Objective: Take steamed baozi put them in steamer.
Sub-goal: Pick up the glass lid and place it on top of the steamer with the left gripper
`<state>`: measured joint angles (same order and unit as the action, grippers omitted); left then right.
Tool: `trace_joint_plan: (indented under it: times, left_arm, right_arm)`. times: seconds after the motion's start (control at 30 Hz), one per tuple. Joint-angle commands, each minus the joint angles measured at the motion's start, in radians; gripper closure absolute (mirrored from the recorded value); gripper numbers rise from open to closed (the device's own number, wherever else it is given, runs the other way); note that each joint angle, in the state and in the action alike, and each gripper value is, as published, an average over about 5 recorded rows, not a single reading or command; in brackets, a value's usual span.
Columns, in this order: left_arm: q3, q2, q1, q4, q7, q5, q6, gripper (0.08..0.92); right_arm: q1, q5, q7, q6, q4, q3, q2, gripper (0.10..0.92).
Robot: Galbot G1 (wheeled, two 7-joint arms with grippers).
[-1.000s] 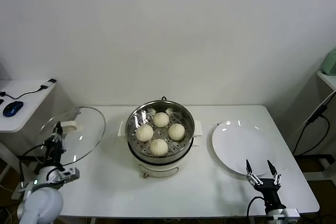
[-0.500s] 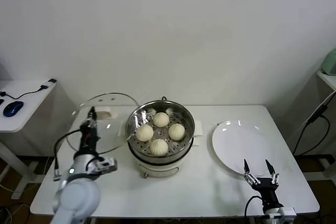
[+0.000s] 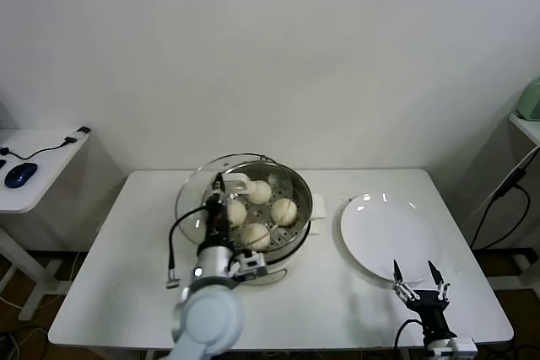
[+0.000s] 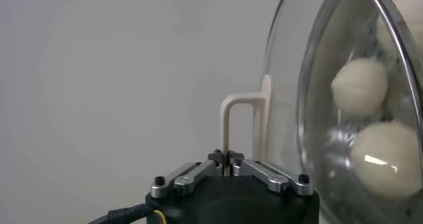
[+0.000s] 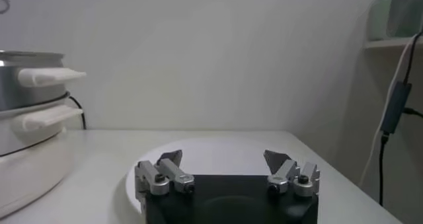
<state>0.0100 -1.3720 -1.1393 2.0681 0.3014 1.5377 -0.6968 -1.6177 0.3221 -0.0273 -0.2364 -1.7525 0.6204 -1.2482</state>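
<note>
Several cream-white baozi [image 3: 283,211] lie on the perforated tray of the steel steamer [image 3: 305,200] at mid-table. My left gripper [image 3: 220,185] is shut on the white handle [image 3: 236,180] of the round glass lid [image 3: 192,201] and holds it tilted over the steamer's left part. In the left wrist view the gripper [image 4: 227,159] pinches the handle [image 4: 234,123], and baozi [image 4: 359,86] show through the lid [image 4: 310,53]. My right gripper [image 3: 417,276] is open and empty near the table's front right; it also shows in the right wrist view [image 5: 225,160].
A flat white plate [image 3: 384,229] lies bare right of the steamer, just behind the right gripper, and shows in the right wrist view [image 5: 218,146]. A side desk with a blue mouse [image 3: 20,174] stands at far left. A cable [image 3: 498,200] hangs at the right.
My left arm has carried the glass lid rightward from the table's left edge to over the steamer's left part. The right gripper has stayed almost still.
</note>
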Motion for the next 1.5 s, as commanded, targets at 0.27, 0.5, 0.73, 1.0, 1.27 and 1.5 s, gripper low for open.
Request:
trace_joint_plan:
  times: [0.27,0.5,0.73,1.0,1.27,1.5]
  left_arm:
    - [-0.153,-0.206,0.064,-0.144,0.034,0.177,-0.06,0.867]
    - [-0.145,-0.219,0.077,-0.224,-0.007,0.178,-0.057,0.867]
    - [-0.107,-0.186,0.078,-0.258,-0.03,0.17,-0.053,0.867]
    - [-0.066,-0.15,0.085,-0.268,-0.043,0.162,-0.049,0.867]
    - [-0.047,-0.134,0.08,-0.269,-0.053,0.138,-0.046,0.867]
    - [-0.059,-0.144,0.077,-0.268,-0.063,0.139,-0.043,0.867]
  right_arm:
    - [-0.01,0.015,0.022,-0.029,0.022,0.029,-0.008,0.203]
    - [-0.012,0.029,0.02,-0.052,0.037,0.035,-0.001,0.203]
    - [-0.011,0.025,0.022,-0.062,0.046,0.028,-0.004,0.203]
    - [-0.012,0.024,0.024,-0.069,0.053,0.025,-0.005,0.203]
    - [-0.008,0.023,0.023,-0.07,0.061,0.023,-0.008,0.203]
    - [-0.007,0.022,0.023,-0.074,0.064,0.02,-0.011,0.203]
